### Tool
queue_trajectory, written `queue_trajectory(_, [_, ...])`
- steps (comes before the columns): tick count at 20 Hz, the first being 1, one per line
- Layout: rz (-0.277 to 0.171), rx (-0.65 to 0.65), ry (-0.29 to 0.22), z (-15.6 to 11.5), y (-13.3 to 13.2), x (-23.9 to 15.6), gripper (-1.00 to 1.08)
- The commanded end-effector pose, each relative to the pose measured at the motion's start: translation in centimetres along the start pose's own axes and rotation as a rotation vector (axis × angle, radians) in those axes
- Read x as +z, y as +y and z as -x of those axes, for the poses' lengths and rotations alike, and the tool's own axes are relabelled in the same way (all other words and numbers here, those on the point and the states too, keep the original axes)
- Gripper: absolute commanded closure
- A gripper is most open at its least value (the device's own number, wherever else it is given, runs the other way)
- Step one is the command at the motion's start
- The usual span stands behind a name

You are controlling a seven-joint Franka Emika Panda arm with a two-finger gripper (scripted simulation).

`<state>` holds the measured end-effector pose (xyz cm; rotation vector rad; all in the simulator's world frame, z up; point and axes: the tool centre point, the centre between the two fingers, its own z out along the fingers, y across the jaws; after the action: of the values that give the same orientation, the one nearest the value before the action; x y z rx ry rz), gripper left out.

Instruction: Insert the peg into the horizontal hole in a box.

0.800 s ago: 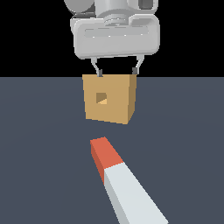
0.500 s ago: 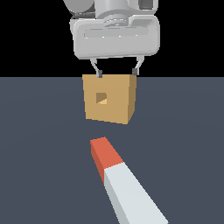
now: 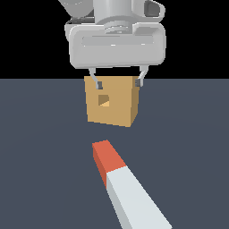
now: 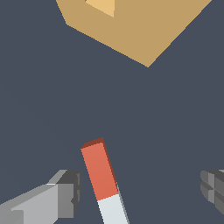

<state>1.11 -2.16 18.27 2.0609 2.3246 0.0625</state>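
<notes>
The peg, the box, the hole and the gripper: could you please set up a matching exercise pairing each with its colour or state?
Column one:
1. peg
2. box
3. hole
4. gripper

Column two:
A. plain tan cube
B. open, holding nothing
C. red-orange end, pale grey-white rest, lying on the floor
D. small square opening in one face

Pairs: 1-C, 2-A, 3-D, 4-B

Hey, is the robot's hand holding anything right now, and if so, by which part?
Nothing is held. The hand is open, its fingers apart and higher than the red-orange and grey-white square peg without touching it; the peg lies on the floor.
</notes>
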Motion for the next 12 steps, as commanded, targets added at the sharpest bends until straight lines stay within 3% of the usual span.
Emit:
queue_trajectory(1, [-0.005, -0.024, 0.001, 1.3, -0.3, 0.9, -0.92])
queue_trajectory(12, [-0.030, -0.172, 0.005, 9.1, -1.5, 6.4, -0.92])
